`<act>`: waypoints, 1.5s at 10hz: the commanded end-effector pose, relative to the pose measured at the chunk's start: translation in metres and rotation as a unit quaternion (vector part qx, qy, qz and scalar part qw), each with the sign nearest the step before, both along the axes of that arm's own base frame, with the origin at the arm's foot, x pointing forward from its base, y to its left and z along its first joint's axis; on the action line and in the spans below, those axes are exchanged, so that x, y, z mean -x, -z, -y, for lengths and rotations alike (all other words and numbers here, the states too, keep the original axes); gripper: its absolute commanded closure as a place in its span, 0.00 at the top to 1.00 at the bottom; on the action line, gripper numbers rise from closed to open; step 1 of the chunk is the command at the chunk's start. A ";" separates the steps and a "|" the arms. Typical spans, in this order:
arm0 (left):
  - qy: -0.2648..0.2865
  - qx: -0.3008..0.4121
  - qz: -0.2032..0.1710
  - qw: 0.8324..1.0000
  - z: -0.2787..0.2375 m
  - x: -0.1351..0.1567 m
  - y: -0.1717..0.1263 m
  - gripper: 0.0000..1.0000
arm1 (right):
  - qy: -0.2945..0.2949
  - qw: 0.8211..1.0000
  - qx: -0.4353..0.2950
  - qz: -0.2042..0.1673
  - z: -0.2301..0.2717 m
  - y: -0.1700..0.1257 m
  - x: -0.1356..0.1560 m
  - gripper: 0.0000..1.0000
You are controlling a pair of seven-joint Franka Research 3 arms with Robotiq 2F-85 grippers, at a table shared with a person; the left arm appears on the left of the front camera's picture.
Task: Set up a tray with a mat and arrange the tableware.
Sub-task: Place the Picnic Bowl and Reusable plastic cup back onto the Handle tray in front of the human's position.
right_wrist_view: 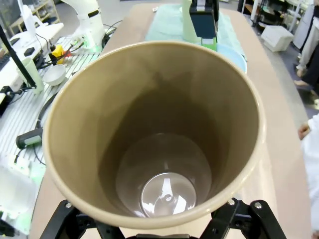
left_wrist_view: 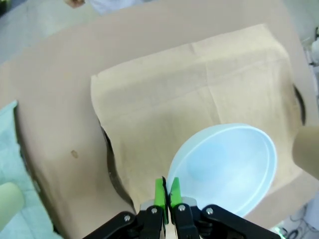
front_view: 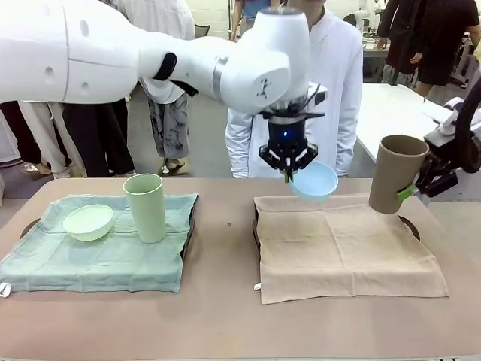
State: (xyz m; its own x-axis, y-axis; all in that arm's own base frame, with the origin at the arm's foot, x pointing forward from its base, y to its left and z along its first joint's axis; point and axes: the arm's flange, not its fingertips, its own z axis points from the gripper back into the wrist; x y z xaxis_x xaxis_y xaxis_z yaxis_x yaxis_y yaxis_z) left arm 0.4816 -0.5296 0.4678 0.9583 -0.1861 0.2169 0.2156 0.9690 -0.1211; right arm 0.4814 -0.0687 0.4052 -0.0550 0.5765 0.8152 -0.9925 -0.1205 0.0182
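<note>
Two pincers hover over the tan mat [front_view: 342, 244]. The left pincer [front_view: 287, 174] pinches the light blue bowl [front_view: 316, 181] by its rim, bowl hanging beside it, ready to lower. The right pincer [front_view: 412, 189] clasps the tan-brown cup [front_view: 394, 173] tilted, clear of the bowl.

Two bowls [front_view: 89, 222] [front_view: 315, 180], two cups [front_view: 146, 207] [front_view: 396, 174], two mats [front_view: 105, 241] [front_view: 342, 244], apparently two trays [front_view: 255, 226] [front_view: 30, 226].

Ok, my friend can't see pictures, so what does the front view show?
Left gripper pinches a light blue bowl above a tan mat; right gripper holds a tan-brown cup at its right. On a green mat sit a pale green bowl and cup.
</note>
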 end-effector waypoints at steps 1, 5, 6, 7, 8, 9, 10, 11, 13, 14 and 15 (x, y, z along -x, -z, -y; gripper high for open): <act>0.001 0.006 -0.011 1.000 -0.008 0.000 0.028 0.04 | -0.002 1.000 -0.025 0.006 -0.004 0.023 -0.012 0.83; -0.014 0.012 -0.052 0.998 -0.011 -0.006 0.066 0.04 | -0.004 0.999 -0.041 -0.003 -0.007 0.068 -0.018 0.83; -0.008 0.021 -0.048 0.999 -0.012 -0.004 0.058 0.04 | -0.007 1.000 -0.020 0.000 -0.010 0.063 -0.016 0.83; -0.022 0.002 -0.050 0.998 -0.007 -0.010 0.069 0.04 | -0.010 0.999 -0.026 -0.017 -0.006 0.069 -0.013 0.83; -0.022 0.002 -0.050 0.998 -0.007 -0.010 0.069 0.04 | -0.010 0.999 -0.026 -0.017 -0.006 0.069 -0.013 0.83; -0.022 0.008 -0.053 0.998 -0.006 -0.009 0.067 0.04 | -0.010 1.000 -0.025 -0.015 -0.007 0.070 -0.014 0.83; -0.021 0.000 -0.064 0.998 -0.005 -0.013 0.073 0.04 | -0.016 0.999 -0.023 -0.025 -0.006 0.075 -0.016 0.83; -0.019 0.004 -0.072 0.997 -0.004 -0.015 0.080 0.04 | -0.021 0.999 -0.029 -0.033 -0.004 0.083 -0.019 0.83; -0.024 0.000 -0.080 0.997 -0.004 -0.024 0.097 0.04 | -0.018 0.998 -0.032 -0.048 -0.004 0.100 -0.027 0.83; -0.027 0.001 -0.081 0.996 -0.003 -0.026 0.101 0.04 | -0.018 0.998 -0.035 -0.049 -0.005 0.105 -0.030 0.83; -0.027 -0.003 -0.082 0.996 -0.003 -0.028 0.104 0.04 | -0.018 0.998 -0.033 -0.050 -0.006 0.111 -0.033 0.83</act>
